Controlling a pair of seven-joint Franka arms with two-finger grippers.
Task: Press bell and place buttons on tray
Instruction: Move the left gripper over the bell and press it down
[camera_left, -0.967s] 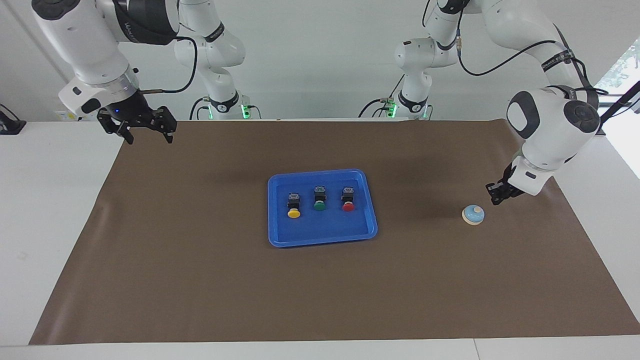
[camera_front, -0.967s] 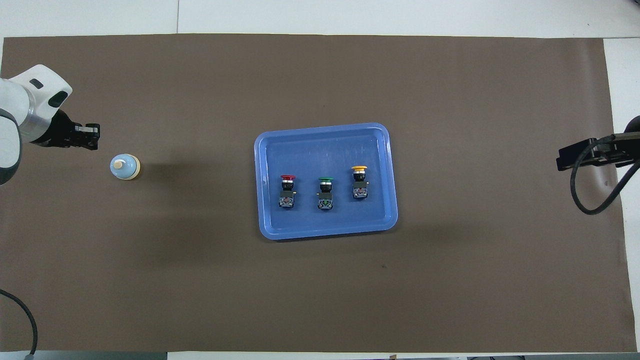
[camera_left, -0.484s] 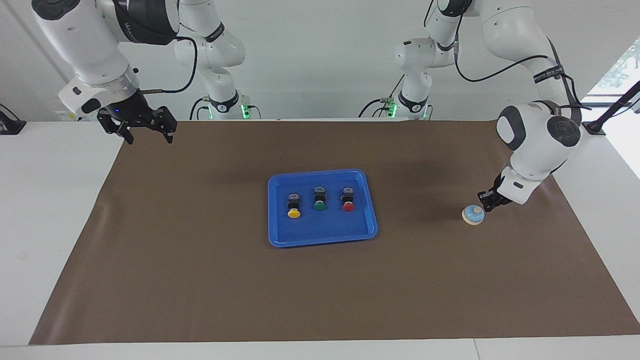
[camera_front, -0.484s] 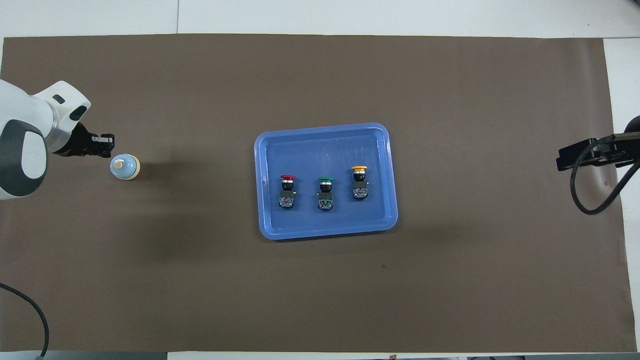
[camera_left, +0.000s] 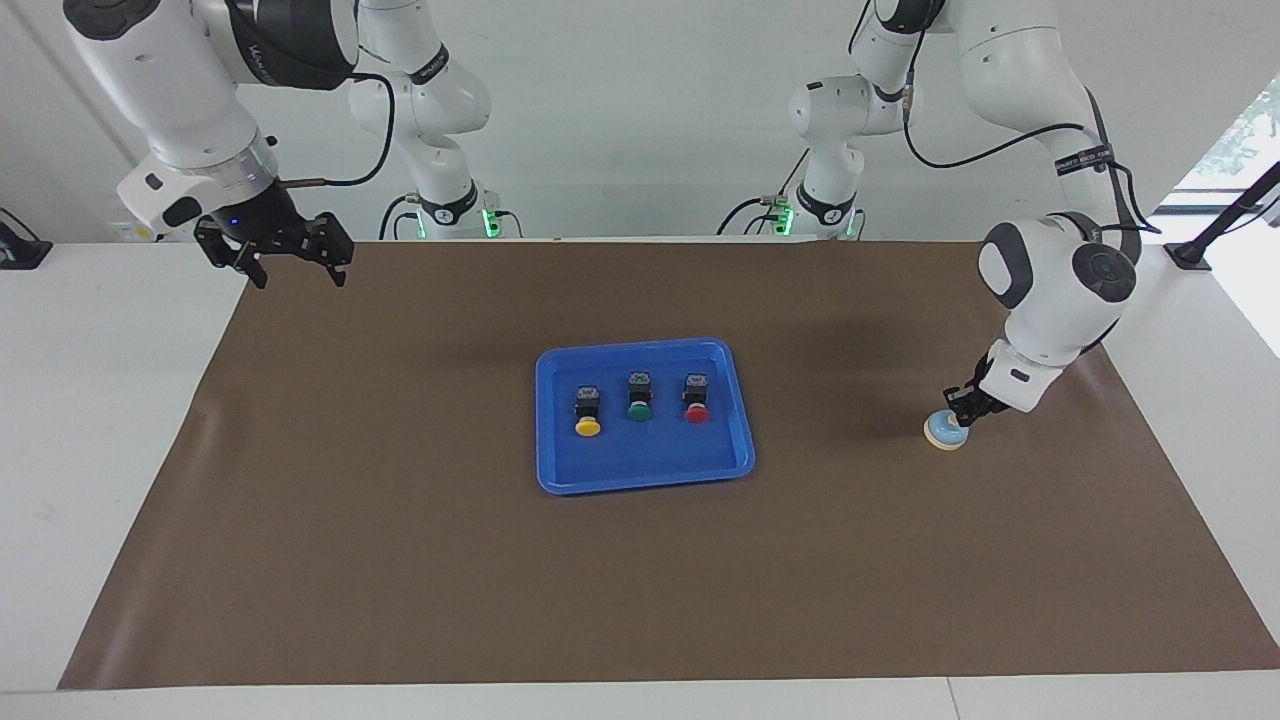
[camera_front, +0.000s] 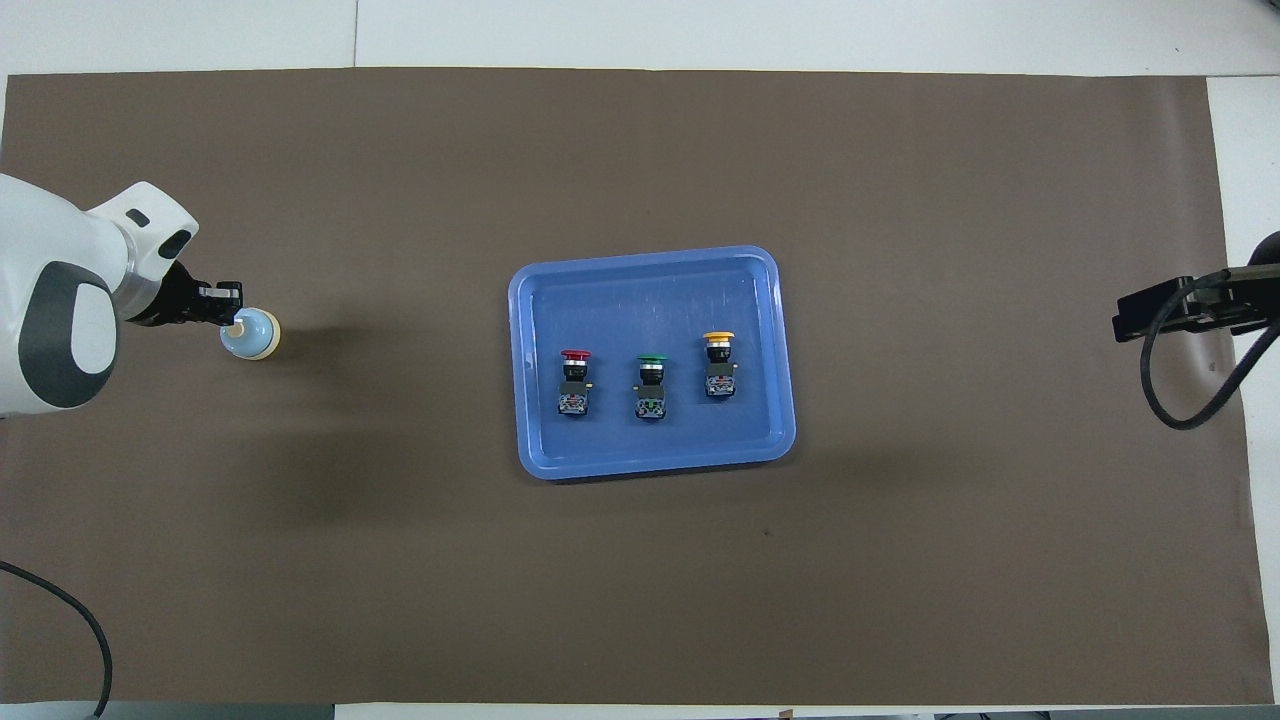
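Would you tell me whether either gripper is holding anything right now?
Nothing is held: the shut left gripper is at the bell's knob; the open right gripper waits empty.

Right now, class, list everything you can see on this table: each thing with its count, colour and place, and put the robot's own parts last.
tray: one, bright blue, middle of the brown mat.
yellow button: one, black body, on the tray, toward the right arm's end.
green button: one, black body, on the tray, between the other two.
red button: one, black body, on the tray, toward the left arm's end.
bell: one, light blue with cream rim, on the mat toward the left arm's end.
brown mat: one, covering the table.
left gripper: shut, tips at the bell's top.
right gripper: open, waiting raised over the mat's edge.
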